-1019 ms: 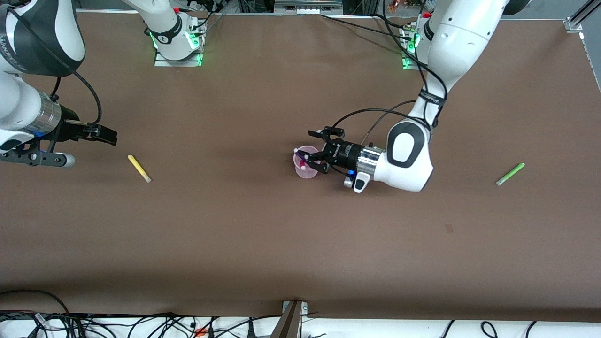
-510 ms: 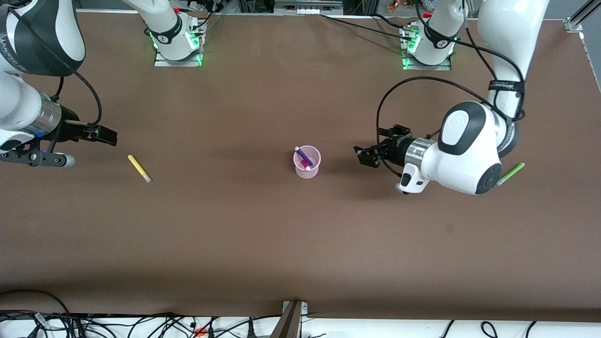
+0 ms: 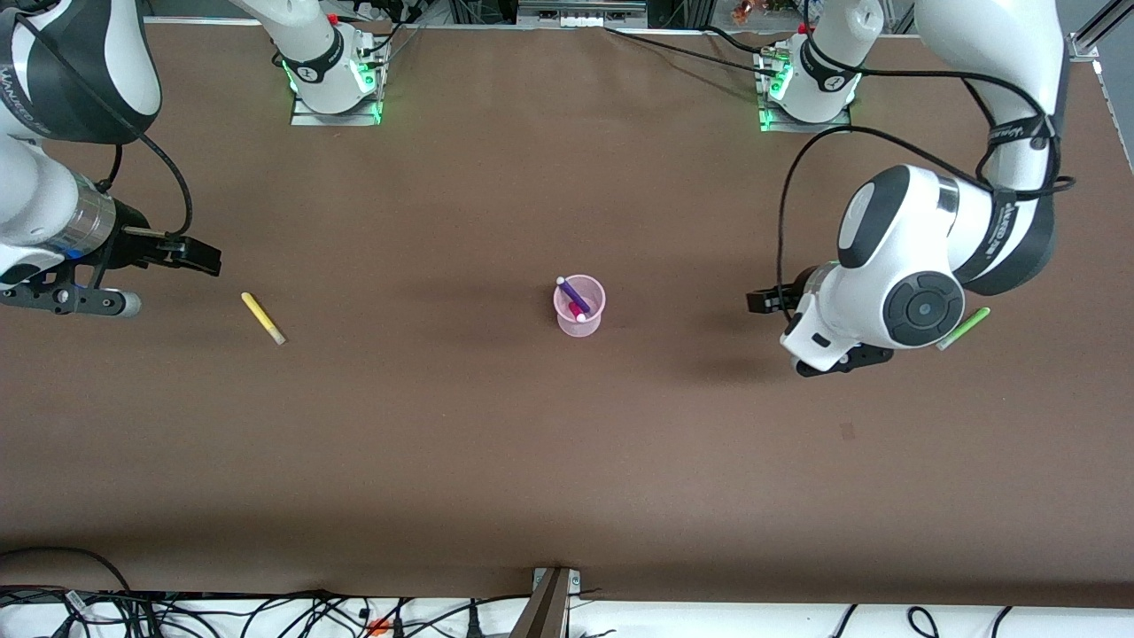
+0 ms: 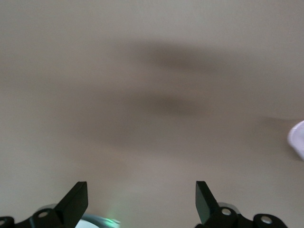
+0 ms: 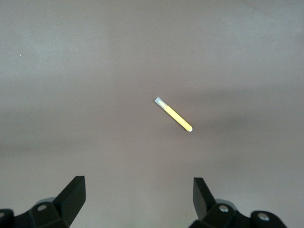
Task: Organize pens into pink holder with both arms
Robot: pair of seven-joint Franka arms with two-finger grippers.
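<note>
Pens remain out: yellow pen (image 5: 173, 114) ahead of the wide-open right gripper (image 5: 137, 199), green pen (image 3: 963, 328) apparently beside the wide-open left gripper (image 4: 141, 202); either could roll if nudged.

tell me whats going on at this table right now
Two arms are sorting pens into a pink holder at mid-table; a purple pen and a red one already stand in it. The left gripper, fingers open and empty, is up over bare table near the green pen. The right gripper waits open above the yellow pen.
</note>
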